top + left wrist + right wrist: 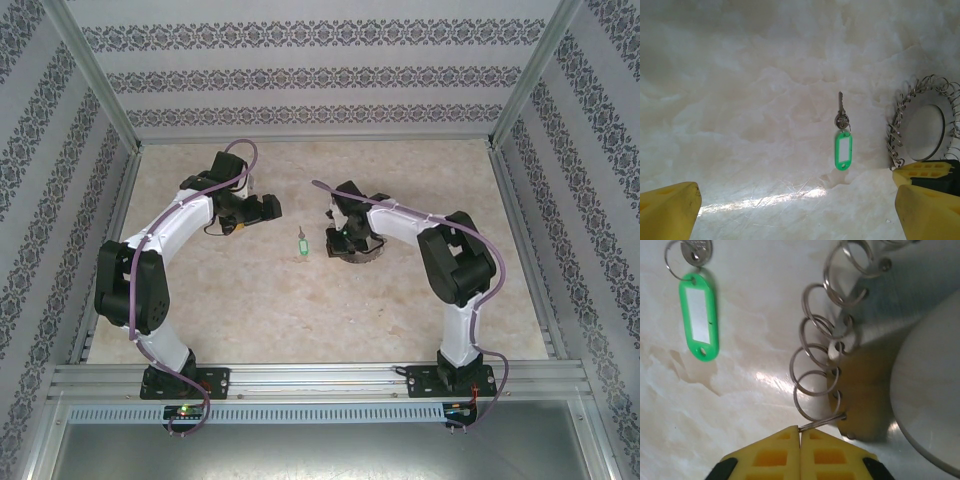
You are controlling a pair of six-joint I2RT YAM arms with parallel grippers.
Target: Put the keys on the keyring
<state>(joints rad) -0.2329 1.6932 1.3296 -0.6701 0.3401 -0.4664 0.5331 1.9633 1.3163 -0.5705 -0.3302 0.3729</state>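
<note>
The keys are one small silvery key [840,104] on a little ring with a green plastic tag [843,151]; it lies flat on the table [300,243] between the arms, its tag [700,322] at the upper left of the right wrist view. The keyring [922,125] is a flat grey metal ring with a wide hole, fringed with several wire loops [815,385]. It lies right of the key [362,252]. My right gripper [800,432] is shut, pinching one wire loop at the keyring's edge. My left gripper [797,200] hangs wide open, short of the key, holding nothing.
The marble-patterned table [300,320] is bounded by patterned walls and an aluminium frame [320,372] at the near edge. The right gripper's yellow fingers [922,171] show just above my left gripper's right finger [930,212].
</note>
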